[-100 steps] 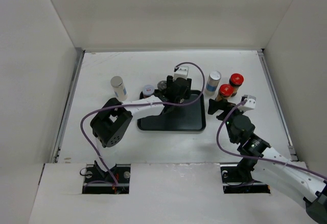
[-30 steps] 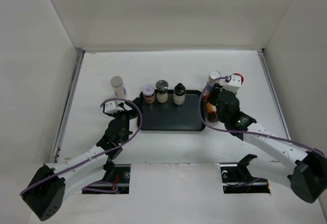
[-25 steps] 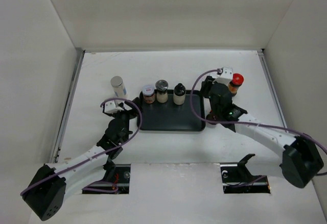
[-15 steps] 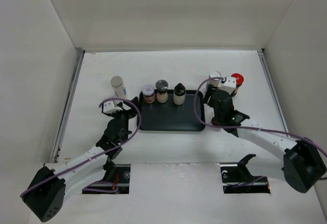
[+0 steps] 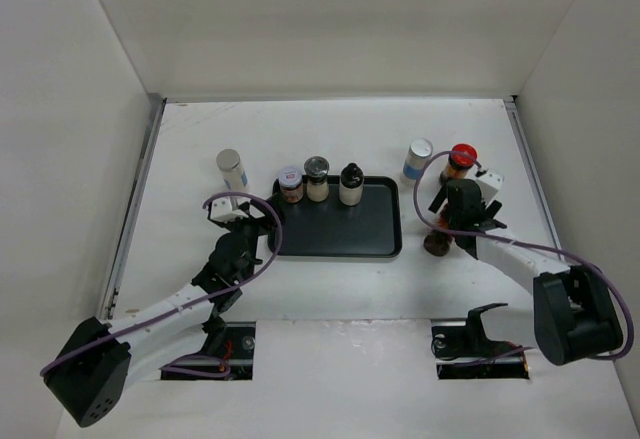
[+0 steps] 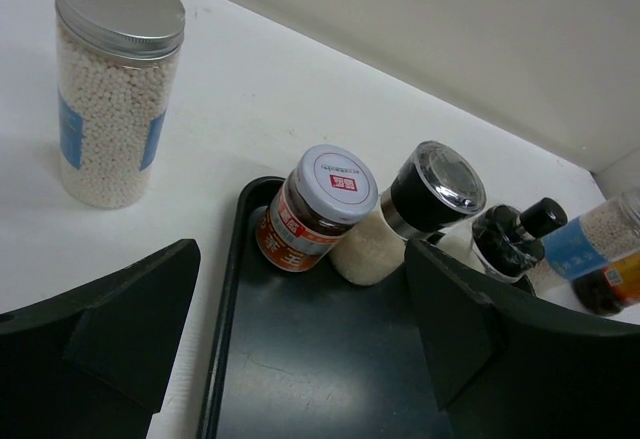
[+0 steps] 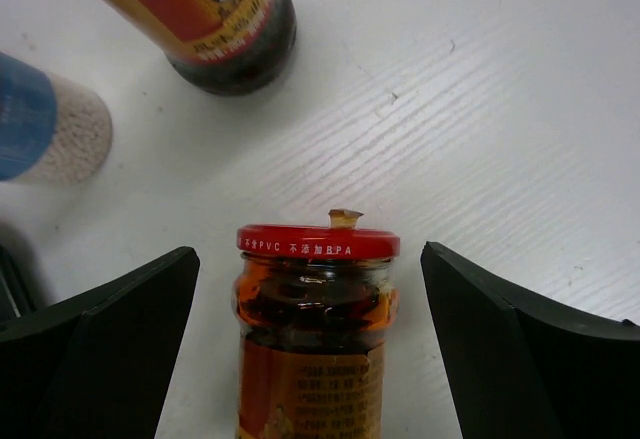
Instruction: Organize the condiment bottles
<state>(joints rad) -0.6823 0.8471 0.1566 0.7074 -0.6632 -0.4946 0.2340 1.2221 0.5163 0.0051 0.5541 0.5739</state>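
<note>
Far left on the table (image 5: pixel 300 129), a silver-topped white cylinder (image 5: pixel 231 170) w/ a blue label stood upright, off the black tray (image 5: pixel 340 234). My left jaws were wide apart w/ nothing btwn them, raised by the tray's left edge and facing its far row. Along that far side three bottles stood close together: a white-lidded jar (image 5: pixel 291 184) w/ a red label, then a grey-lidded beige shaker (image 5: pixel 317 178) right against it, then a black-capped bottle (image 5: pixel 350 183). Right of the tray, on the table, a 2nd blue-label cylinder (image 5: pixel 417 160) and a red-capped dark bottle (image 5: pixel 459 163) stood side by side. Nearer me, just off the tray's near right corner, a red-capped jar (image 7: pixel 316 309) sat btwn my right jaws, which were apart w/ a gap on each side, not gripping. The jar looked tipped, cap pointing away from me; couldn't tell if it lay flat.
</note>
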